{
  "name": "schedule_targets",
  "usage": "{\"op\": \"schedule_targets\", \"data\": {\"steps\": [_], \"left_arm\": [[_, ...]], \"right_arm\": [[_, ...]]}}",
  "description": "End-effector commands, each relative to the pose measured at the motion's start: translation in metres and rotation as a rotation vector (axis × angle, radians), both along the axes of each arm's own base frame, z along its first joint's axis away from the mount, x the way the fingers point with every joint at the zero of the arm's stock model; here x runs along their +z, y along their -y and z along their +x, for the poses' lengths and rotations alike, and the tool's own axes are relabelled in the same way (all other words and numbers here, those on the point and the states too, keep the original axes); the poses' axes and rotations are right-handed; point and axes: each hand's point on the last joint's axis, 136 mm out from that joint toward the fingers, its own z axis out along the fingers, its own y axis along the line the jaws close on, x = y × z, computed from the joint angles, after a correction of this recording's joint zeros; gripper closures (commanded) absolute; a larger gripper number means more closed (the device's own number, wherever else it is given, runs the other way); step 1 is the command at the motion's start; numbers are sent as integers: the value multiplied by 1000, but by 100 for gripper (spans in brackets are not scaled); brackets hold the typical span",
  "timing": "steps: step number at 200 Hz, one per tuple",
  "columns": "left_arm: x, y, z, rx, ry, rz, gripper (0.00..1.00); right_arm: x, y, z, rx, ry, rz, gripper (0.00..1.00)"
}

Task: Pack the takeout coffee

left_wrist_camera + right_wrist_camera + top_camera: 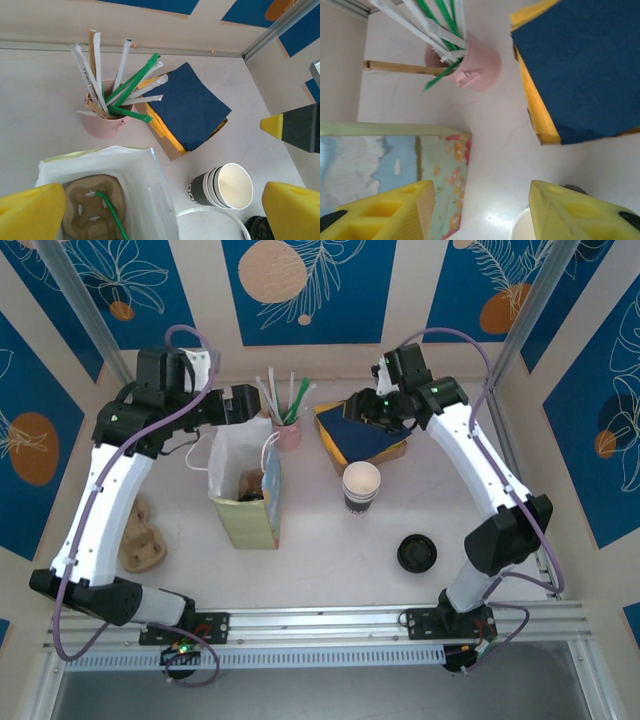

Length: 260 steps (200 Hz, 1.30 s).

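Open table between striped cups [361, 486] and loose lid [416, 553]. Bag [246, 492] blocks left-centre (mouth open upward). Straw cup [287, 430] and napkin box [364, 434] crowd back edge.

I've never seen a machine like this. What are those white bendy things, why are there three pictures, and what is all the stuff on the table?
Those white bendy things are two robot arms bolted to the near edge of a table. Each ends in a gripper with two yellow fingers. One picture looks down from above. The other two come from small cameras on each arm's wrist, so the yellow fingers poke into view.

On the table stand a paper bag with a brown cardboard cup holder and a green straw inside, a pink cup of straws, a box of blue and yellow napkins, a stack of striped paper cups with no lid, and a loose black lid.

The left gripper is wide open above the bag. The right gripper is open too. Neither holds anything.
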Motion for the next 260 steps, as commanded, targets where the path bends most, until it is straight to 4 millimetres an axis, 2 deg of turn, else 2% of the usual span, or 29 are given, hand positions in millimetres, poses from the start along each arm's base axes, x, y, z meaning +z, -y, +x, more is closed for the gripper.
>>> {"op": "schedule_targets", "data": {"steps": [1,13,36,60,89,128,186,230,260], "left_arm": [[5,5,-3,-34,13,47,0],[2,9,-1,-46,6,63,0],[-3,5,5,-22,-12,106,0],[-6,6,9,-25,-21,120,0],[-10,9,12,-30,-32,121,0],[-11,10,15,-31,-38,119,0],[-8,11,18,-29,-40,119,0],[-8,11,19,-25,-44,120,0],[-9,9,19,-19,-48,127,0]], "right_arm": [[-1,18,-11,-19,16,-32,47],[-10,30,-13,-42,6,-50,47],[-25,52,-12,-94,7,-112,32],[-35,66,-8,-109,17,-156,29],[-51,75,12,-98,14,-201,26],[-71,70,49,-54,31,-249,25],[-127,58,98,11,-6,-387,25],[-165,51,126,44,-33,-464,25],[-178,45,140,58,-21,-492,24]]}}
